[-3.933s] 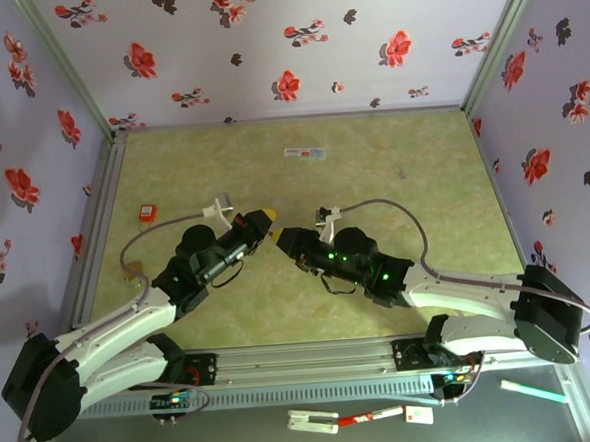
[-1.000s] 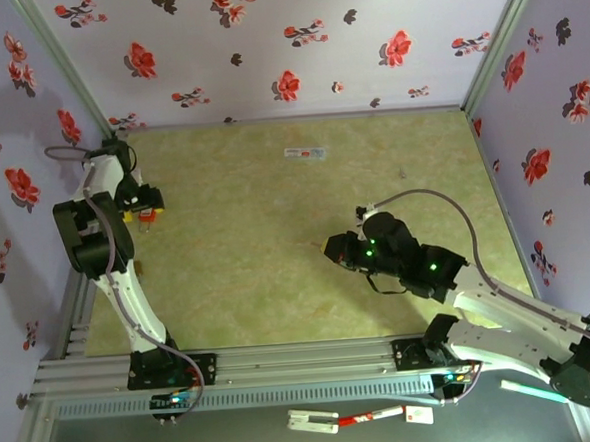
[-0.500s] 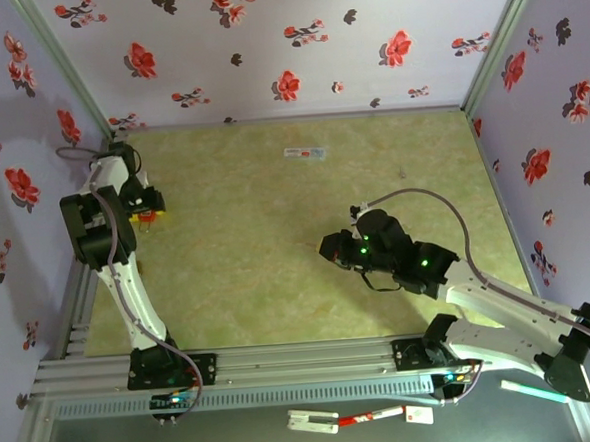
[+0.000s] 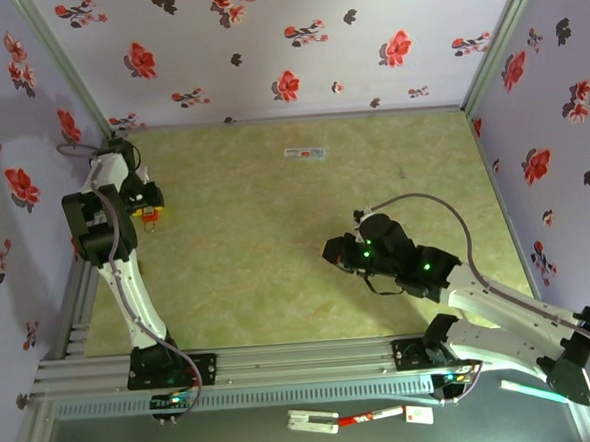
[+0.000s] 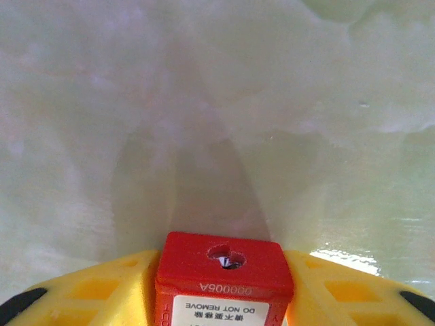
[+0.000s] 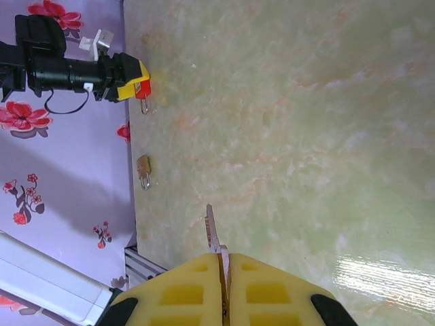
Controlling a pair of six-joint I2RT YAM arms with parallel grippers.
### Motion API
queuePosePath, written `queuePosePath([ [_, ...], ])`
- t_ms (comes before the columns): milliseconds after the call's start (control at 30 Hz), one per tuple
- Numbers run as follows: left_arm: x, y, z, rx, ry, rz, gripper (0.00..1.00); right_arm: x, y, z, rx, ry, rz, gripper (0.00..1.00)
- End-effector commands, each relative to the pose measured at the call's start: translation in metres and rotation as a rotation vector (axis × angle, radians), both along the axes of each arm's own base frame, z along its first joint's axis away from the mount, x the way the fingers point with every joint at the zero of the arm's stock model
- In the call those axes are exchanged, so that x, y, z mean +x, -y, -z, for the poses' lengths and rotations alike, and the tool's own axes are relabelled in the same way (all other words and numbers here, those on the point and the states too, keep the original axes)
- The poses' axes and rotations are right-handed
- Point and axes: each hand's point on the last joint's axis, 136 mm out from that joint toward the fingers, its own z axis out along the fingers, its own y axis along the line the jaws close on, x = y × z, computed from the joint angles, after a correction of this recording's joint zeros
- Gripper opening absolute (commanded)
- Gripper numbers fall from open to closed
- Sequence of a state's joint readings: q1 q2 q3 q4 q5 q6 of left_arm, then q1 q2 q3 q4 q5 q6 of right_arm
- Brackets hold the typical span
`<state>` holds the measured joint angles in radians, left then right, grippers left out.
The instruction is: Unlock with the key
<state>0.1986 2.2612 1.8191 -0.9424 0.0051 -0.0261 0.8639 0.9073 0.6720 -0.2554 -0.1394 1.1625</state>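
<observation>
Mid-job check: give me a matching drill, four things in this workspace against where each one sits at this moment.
Things:
1. red padlock
2. key
3. brown padlock
4. white strip

Places:
A. pinched in the right hand
B. lying loose by the left edge of the table
C. lying at the table's far side
D. clamped in the left hand

Pairs: 1-D, 2-A, 3-B, 4-C
</observation>
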Motion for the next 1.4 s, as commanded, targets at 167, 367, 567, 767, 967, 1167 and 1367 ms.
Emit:
queuePosePath([
  [167,-0.011,-0.003,0.006,-0.012,-0.044,-0.055,0.52,0.000,0.005,-0.005,0.031,0.016,0.020,0.00],
  [367,-0.014,-0.003,0.011,-0.012,-0.064,-0.063,0.39,0.000,0.007,-0.006,0.028,0.021,0.022,0.00],
  [567,-0.019,0.005,0.011,-0.045,-0.055,-0.042,0.27,0.005,0.014,-0.009,0.034,-0.005,0.036,0.00],
  [767,-0.011,0.032,-0.016,-0.110,0.067,0.012,0.21,0.010,0.033,-0.016,-0.019,-0.011,0.038,0.00],
  [967,-0.002,0.101,-0.079,-0.145,0.282,0.262,0.15,0.012,0.056,-0.031,-0.056,0.013,0.045,0.00],
  [1167,-0.032,0.203,-0.152,-0.133,0.555,0.686,0.13,0.015,0.067,-0.057,-0.050,0.051,-0.001,0.00],
  [1367,-0.106,0.299,-0.191,-0.150,0.740,1.219,0.12,0.013,0.064,-0.083,-0.069,0.093,-0.081,0.00],
])
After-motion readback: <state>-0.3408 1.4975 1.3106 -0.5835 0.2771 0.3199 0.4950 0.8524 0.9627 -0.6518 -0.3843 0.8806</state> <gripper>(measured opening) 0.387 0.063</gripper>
